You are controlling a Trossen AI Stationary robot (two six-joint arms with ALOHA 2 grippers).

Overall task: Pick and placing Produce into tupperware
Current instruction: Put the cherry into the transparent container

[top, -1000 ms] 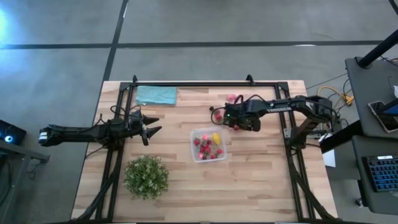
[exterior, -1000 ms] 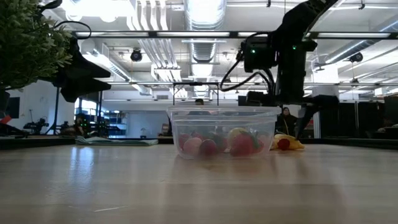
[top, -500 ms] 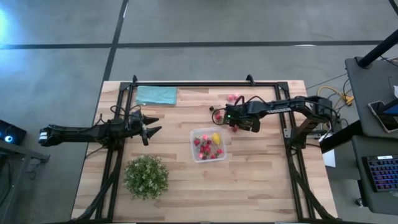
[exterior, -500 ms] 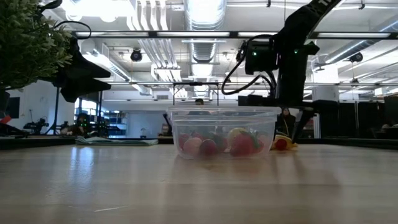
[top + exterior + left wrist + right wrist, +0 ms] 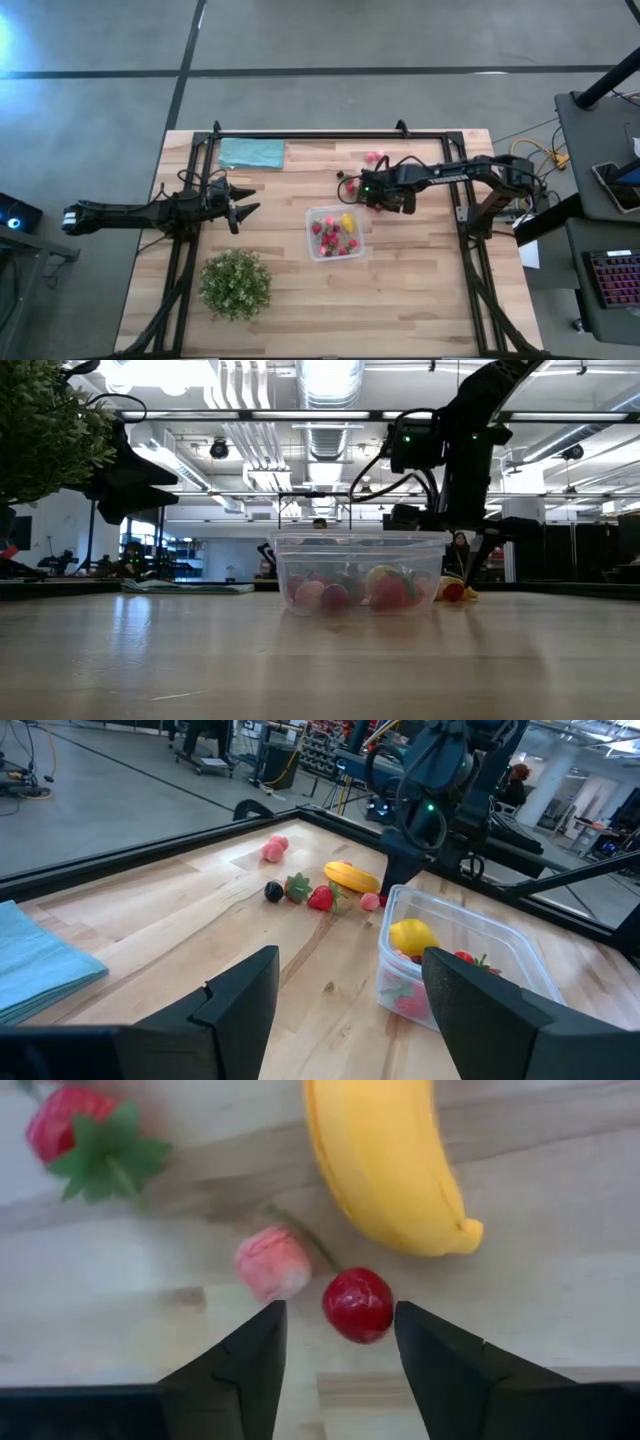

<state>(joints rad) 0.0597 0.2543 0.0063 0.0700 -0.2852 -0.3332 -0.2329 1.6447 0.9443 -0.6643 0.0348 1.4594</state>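
The clear tupperware (image 5: 335, 232) sits mid-table on its base, with a yellow lemon and red strawberries inside; it also shows in the low view (image 5: 360, 572) and in the left wrist view (image 5: 470, 950). Loose produce lies on the table beyond it. My right gripper (image 5: 340, 1340) is open and points down over that produce. A small round red fruit (image 5: 358, 1304) lies between its fingertips, untouched. A pink fruit (image 5: 272, 1264), the banana (image 5: 385, 1160) and a strawberry (image 5: 85, 1135) lie nearby. My left gripper (image 5: 240, 212) waits open at the table's left.
A bushy green plant (image 5: 235, 285) stands near the table's near left. A teal folded cloth (image 5: 251, 152) lies at the far left. A dark fruit (image 5: 273, 891) and a pink one (image 5: 274, 847) lie farther out. Black frame rails (image 5: 300, 135) border the table.
My right gripper has edged slightly toward the table's left above the loose fruit, staying open and low.
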